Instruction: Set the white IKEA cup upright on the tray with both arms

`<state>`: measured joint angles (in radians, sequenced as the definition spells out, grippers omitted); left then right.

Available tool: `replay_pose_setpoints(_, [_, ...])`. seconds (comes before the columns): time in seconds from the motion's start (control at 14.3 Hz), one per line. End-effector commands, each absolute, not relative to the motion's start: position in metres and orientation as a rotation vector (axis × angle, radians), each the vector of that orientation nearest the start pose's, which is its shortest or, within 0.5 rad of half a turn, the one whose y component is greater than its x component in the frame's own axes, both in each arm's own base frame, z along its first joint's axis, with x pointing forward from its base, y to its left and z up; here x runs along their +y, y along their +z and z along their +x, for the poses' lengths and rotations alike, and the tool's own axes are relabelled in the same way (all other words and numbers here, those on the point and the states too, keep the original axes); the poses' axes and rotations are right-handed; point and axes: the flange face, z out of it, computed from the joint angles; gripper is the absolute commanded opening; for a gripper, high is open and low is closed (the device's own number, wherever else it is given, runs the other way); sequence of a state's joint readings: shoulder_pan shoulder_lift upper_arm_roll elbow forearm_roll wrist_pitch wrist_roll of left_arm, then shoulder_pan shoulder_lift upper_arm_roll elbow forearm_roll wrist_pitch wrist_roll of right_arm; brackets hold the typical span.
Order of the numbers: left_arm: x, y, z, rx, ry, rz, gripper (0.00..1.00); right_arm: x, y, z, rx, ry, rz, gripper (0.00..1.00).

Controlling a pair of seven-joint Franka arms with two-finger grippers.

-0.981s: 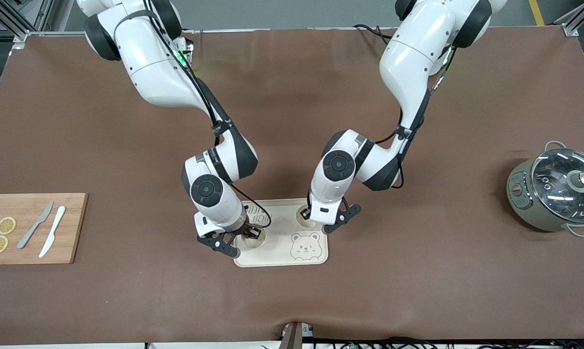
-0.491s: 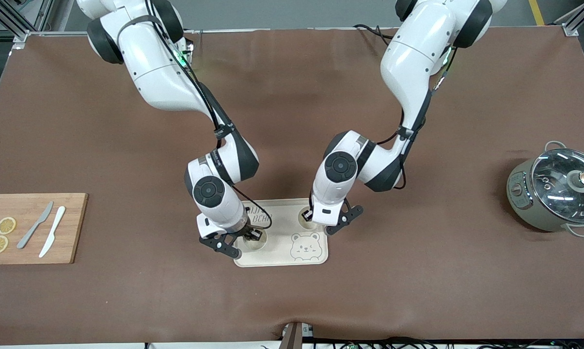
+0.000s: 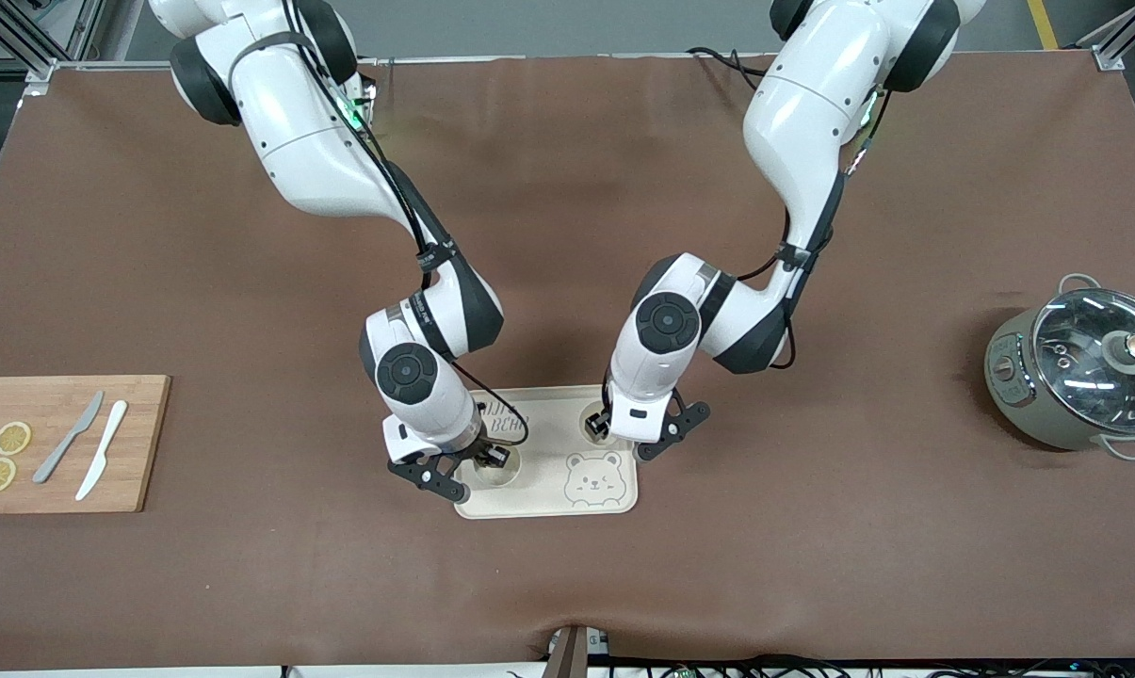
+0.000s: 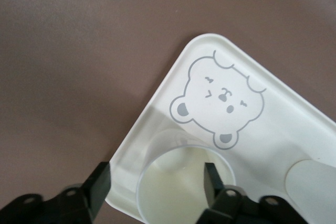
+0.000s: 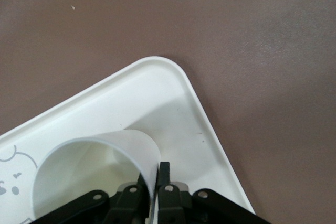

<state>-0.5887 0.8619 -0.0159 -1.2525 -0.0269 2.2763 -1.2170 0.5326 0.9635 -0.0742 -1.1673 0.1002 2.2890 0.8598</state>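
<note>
The right gripper (image 5: 152, 188) is closed on the rim wall of one white cup (image 5: 89, 174). The left gripper (image 4: 157, 184) stands parted, one finger inside and one outside the other cup (image 4: 181, 179), so nothing is gripped. Both cups stand upright on the tray (image 3: 548, 504) (bear corner unoccupied). Placement is judged nearly complete; release and retreat remain.

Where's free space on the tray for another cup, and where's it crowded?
Free: the tray strip along the rim nearest the front camera, around the bear drawing.

Crowded: two cups stand upright on it. The right gripper pinches one cup's wall; the left gripper is open astride the other cup's wall.
</note>
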Motion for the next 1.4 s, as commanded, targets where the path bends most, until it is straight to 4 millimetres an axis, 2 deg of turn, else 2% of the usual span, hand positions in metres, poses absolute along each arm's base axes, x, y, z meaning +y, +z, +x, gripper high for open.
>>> replay_pose_setpoints(0.0, [-0.431,0.288,0.637,-1.069,-0.14,-3.135,1.0,0.365,0.222,0.691,0.66,-0.188,-2.941,1.0])
replay_pose_setpoints(0.14, [-0.428,0.302,0.639,-1.083,-0.158,-3.143,1.0,0.365,0.229,0.692,0.653,-0.196,-2.938,1.0])
replay_pose_setpoints(0.21, [-0.425,0.311,0.641,-1.091,-0.163,-3.144,1.0,0.367,0.239,0.692,0.645,-0.207,-2.932,1.0])
replay_pose_setpoints(0.35, [-0.402,0.338,0.65,-1.121,-0.154,-3.118,1.0,0.367,0.266,0.693,0.639,-0.219,-2.921,1.0])
replay_pose_setpoints(0.42, [-0.382,0.356,0.657,-1.139,-0.155,-3.099,1.0,0.366,0.279,0.69,0.635,-0.188,-2.938,1.0])
replay_pose_setpoints(0.49, [-0.363,0.37,0.661,-1.125,-0.144,-3.086,1.0,0.364,0.3,0.687,0.632,-0.157,-2.956,1.0])
replay_pose_setpoints(0.63, [-0.342,0.397,0.665,-1.073,-0.144,-3.099,1.0,0.351,0.35,0.684,0.637,-0.124,-2.962,1.0])
replay_pose_setpoints(0.7, [-0.326,0.408,0.669,-1.092,-0.144,-3.089,1.0,0.348,0.371,0.677,0.606,-0.084,-2.987,1.0])
replay_pose_setpoints(0.77, [-0.319,0.42,0.668,-1.089,-0.143,-3.087,1.0,0.342,0.397,0.669,0.579,-0.035,-3.009,1.0])
replay_pose_setpoints(0.91, [-0.297,0.438,0.67,-1.058,-0.126,-3.081,1.0,0.309,0.46,0.657,0.547,0.02,-3.027,1.0])
replay_pose_setpoints(1.05, [-0.282,0.457,0.668,-1.024,-0.115,-3.082,1.0,0.279,0.514,0.637,0.481,0.074,-3.049,1.0])
replay_pose_setpoints(1.12, [-0.273,0.464,0.666,-0.999,-0.097,-3.079,1.0,0.258,0.541,0.623,0.469,0.065,-3.04,1.0])
replay_pose_setpoints(1.33, [-0.24,0.49,0.664,-0.917,-0.071,-3.082,1.0,0.197,0.59,0.577,0.368,0.024,-3.034,1.0])
